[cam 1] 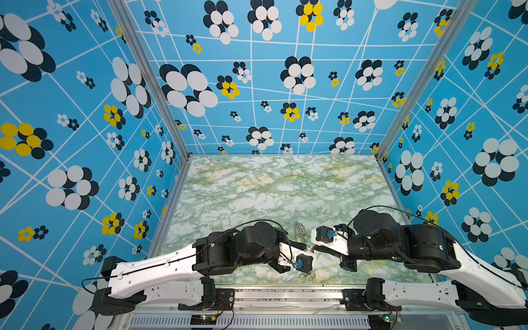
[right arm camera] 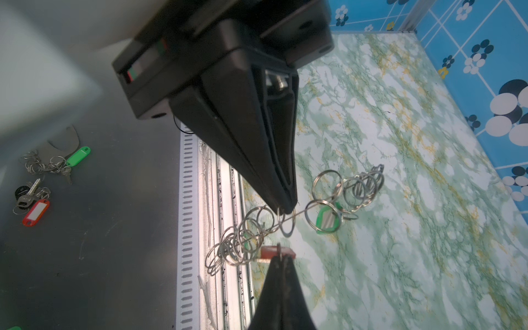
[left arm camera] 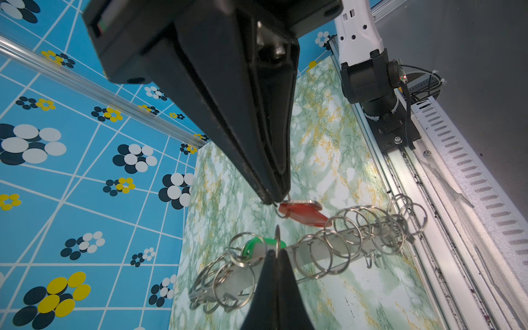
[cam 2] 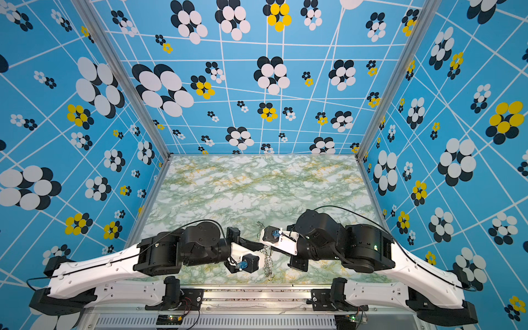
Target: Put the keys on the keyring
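Blue walls [cam 1: 257, 85] printed with white lines and black, white and yellow flowers close three sides, joined by metal posts [cam 1: 148, 77]. The evenly lit tabletop [cam 1: 271, 185] is green-and-white marble with yellow veins. A metal rail [cam 1: 285, 294] edges its near side, with a plain grey surface [right arm camera: 114, 257] beyond.

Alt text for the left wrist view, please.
The left end effector, shut, pinches one wire ring of the keyring over a marbled table; the right end effector, also shut, holds the red tag by its small ring close by. A green tag sits among the keyring's rings.
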You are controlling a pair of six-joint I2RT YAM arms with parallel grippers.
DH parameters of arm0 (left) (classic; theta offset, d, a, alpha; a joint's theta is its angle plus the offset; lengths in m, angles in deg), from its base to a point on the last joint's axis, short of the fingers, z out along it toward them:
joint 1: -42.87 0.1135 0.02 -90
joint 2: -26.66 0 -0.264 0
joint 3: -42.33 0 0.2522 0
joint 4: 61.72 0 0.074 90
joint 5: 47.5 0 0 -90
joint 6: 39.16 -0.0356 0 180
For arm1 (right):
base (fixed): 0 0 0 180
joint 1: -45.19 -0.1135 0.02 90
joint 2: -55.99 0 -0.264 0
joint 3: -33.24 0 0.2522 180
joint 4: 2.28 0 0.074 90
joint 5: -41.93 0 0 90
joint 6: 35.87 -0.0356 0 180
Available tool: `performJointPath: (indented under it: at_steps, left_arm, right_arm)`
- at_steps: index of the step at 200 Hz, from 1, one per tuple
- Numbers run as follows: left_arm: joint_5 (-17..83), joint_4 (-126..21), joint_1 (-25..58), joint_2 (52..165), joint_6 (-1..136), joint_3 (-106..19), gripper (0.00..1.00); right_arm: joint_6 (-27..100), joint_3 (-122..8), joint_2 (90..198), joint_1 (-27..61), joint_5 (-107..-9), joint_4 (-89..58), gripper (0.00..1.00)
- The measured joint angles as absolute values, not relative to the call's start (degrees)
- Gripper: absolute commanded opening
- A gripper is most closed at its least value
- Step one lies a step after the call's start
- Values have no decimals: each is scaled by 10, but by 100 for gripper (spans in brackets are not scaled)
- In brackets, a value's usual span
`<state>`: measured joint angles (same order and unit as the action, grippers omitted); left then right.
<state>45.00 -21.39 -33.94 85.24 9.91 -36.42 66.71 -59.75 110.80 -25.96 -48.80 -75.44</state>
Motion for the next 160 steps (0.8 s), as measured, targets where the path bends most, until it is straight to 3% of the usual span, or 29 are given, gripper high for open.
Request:
performJointPath:
  at_steps: [160]
  left_arm:
    - [429,-214,-339,852,108,-369,0]
  right_arm:
    - [668,-596,1116,-259,-465,-752,0]
